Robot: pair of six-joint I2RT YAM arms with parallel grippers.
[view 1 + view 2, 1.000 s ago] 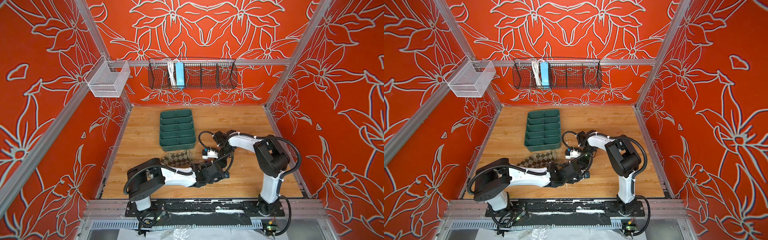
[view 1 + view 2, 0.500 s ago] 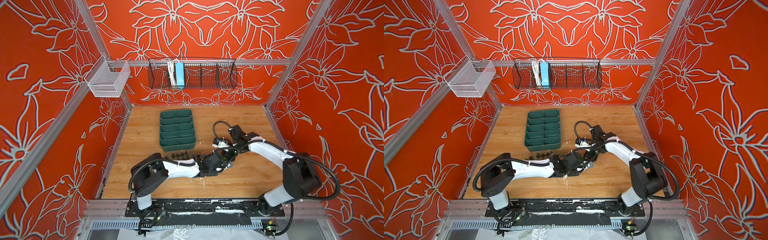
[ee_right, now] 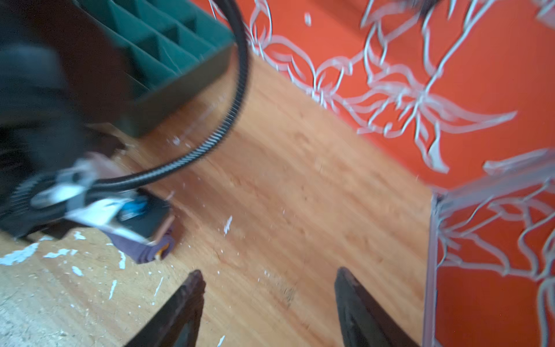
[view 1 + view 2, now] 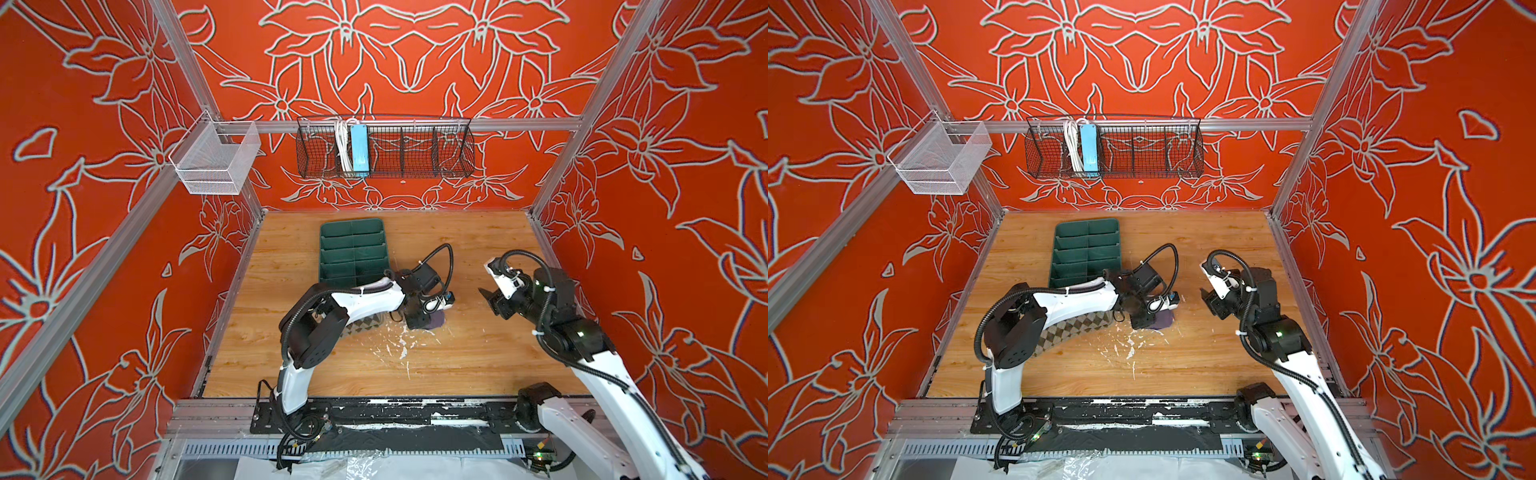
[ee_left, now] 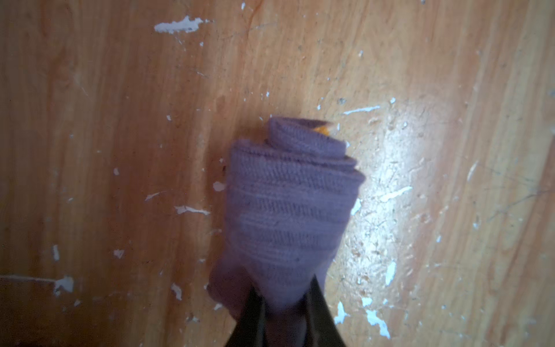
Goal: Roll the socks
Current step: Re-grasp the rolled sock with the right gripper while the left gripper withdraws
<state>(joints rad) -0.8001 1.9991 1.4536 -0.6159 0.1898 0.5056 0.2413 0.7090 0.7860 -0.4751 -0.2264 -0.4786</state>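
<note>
The purple sock (image 5: 288, 210) is a tight roll with a speck of yellow cuff at its core. It rests on the wooden floor (image 5: 120, 120). My left gripper (image 5: 282, 288) is shut on the near end of the roll, its dark fingers pinching the knit. In both top views the roll (image 4: 435, 320) (image 4: 1163, 320) sits under that gripper (image 4: 419, 322). The beige argyle sock (image 4: 1075, 328) lies flat, partly hidden under the left arm (image 4: 365, 299). My right gripper (image 3: 267, 273) stands open and empty to the right of the roll (image 3: 144, 252), clear of it (image 4: 488, 297).
A dark green divided tray (image 4: 353, 249) (image 3: 180, 60) stands just behind the left arm. A black wire basket (image 4: 384, 147) hangs on the back rail and a white mesh basket (image 4: 216, 160) on the left rail. White paint flecks (image 4: 401, 349) mark the floor in front of the roll.
My right gripper has opened and swung away to the right, off the socks. The left gripper has closed further on the purple roll and moved back, uncovering more argyle sock.
</note>
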